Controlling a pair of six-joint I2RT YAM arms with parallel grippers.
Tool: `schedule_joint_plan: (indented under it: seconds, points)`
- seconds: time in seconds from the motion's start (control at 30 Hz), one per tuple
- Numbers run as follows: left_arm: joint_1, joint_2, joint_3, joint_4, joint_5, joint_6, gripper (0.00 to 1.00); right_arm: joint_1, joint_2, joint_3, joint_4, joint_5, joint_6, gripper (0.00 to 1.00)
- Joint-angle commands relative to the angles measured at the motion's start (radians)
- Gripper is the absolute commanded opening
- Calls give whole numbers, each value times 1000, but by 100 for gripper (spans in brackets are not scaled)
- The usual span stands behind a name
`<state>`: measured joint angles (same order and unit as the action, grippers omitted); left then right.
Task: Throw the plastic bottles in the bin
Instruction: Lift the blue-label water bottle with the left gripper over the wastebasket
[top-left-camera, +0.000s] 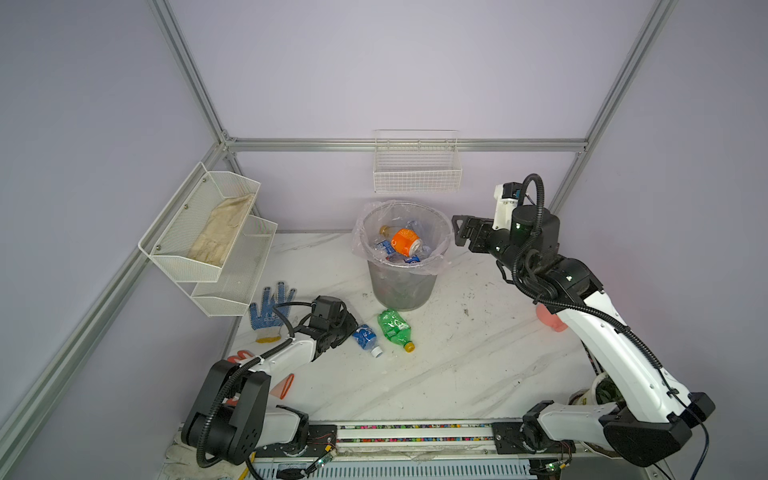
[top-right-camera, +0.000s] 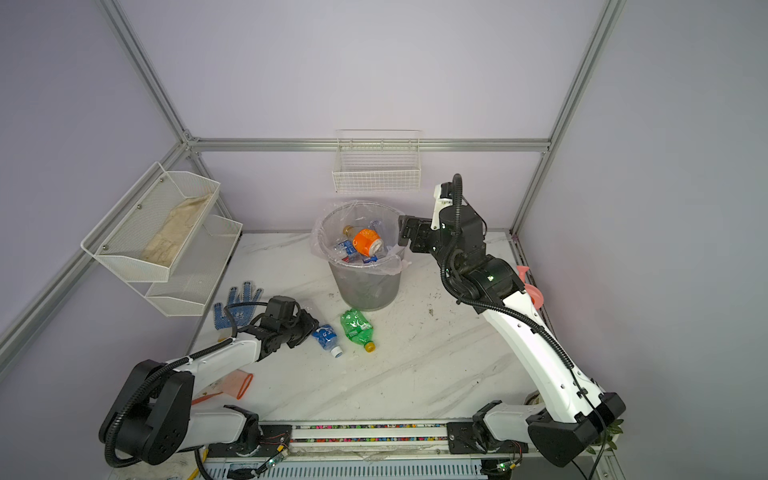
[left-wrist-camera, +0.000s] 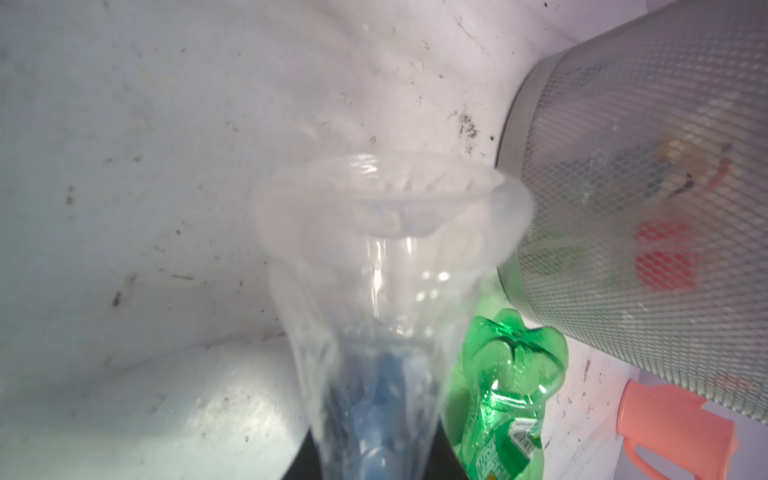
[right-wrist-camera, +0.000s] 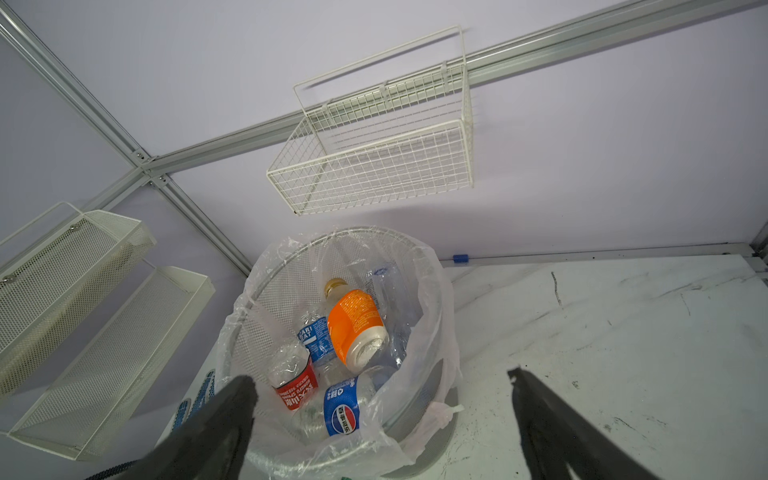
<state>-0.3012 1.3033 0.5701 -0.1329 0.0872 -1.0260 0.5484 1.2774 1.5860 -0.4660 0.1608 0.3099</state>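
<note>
Left wrist view. A: left end effector clamped on the blue-label bottle, beside the green bottle on the counter, near the bin.
B: Noted; right end effector spread wide, empty, by the bin rim; binned bottles inside.

clearance: I see bin mouth open fr above | wire basket on wall behind, higher | green bottle lies by bin's near base | surface mid/right free
</note>
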Motion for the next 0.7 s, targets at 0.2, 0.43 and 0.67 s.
schedule_joint_plan:
  seconds: [0.2,0.43,0.67]
  points:
    - [5,-279,288,-267,-180,261,13,-49,-68,-76,13,-12,17,97]
    - [3,-268,676,-330,-206,471,14,-59,-71,-95,13,-36,22,97]
    - [-36,-155,1005,-327,-186,642,14,-63,-84,-113,8,-43,35,97]
